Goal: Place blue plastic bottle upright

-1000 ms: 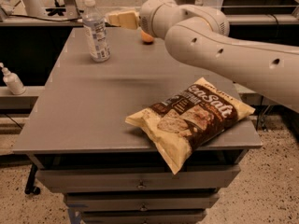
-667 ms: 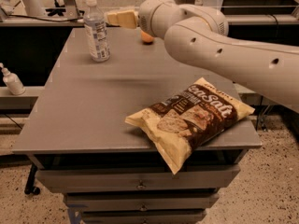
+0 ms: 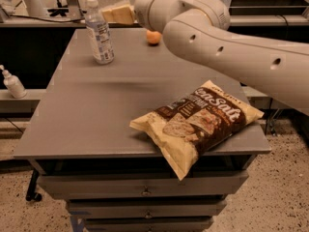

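The blue plastic bottle (image 3: 99, 32) is clear with a white cap and a pale label. It stands upright at the far left of the grey table (image 3: 96, 124). My gripper (image 3: 118, 13) is at the end of the big white arm (image 3: 217, 42), which reaches in from the right. The gripper hovers just right of the bottle's top, near the table's back edge, and seems apart from the bottle.
A brown and cream chip bag (image 3: 198, 122) lies at the table's front right, overhanging the edge. A small orange ball (image 3: 153, 36) sits at the back, under the arm. A white pump-dispenser bottle (image 3: 12, 82) stands on a lower shelf to the left. Drawers are below the tabletop.
My gripper has shifted slightly up and to the left, nearer the bottle's top. The bottle, bag and ball have not moved.
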Robot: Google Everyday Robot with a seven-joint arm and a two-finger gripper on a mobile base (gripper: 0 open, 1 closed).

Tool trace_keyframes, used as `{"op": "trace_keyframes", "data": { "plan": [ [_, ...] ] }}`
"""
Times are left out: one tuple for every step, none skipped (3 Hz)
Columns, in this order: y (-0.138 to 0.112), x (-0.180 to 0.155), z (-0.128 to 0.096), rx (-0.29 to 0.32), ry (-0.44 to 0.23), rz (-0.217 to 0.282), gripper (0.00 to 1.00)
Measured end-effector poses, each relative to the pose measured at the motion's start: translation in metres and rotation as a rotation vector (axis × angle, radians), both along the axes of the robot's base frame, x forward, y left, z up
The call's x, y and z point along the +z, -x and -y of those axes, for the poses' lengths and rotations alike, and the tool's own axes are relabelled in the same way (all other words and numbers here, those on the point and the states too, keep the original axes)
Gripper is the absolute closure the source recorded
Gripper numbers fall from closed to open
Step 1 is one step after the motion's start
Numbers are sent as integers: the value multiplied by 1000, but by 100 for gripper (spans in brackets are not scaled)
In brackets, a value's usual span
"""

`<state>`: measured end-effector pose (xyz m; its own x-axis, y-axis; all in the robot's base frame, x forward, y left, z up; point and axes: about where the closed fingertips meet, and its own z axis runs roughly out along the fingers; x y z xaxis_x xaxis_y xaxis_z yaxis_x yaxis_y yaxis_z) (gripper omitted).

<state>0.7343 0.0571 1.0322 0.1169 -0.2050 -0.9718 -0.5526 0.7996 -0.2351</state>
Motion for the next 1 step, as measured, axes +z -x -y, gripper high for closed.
{"op": "trace_keyframes", "data": {
  "plan": [
    [1, 5, -2, 5, 18, 20, 0]
  ]
}}
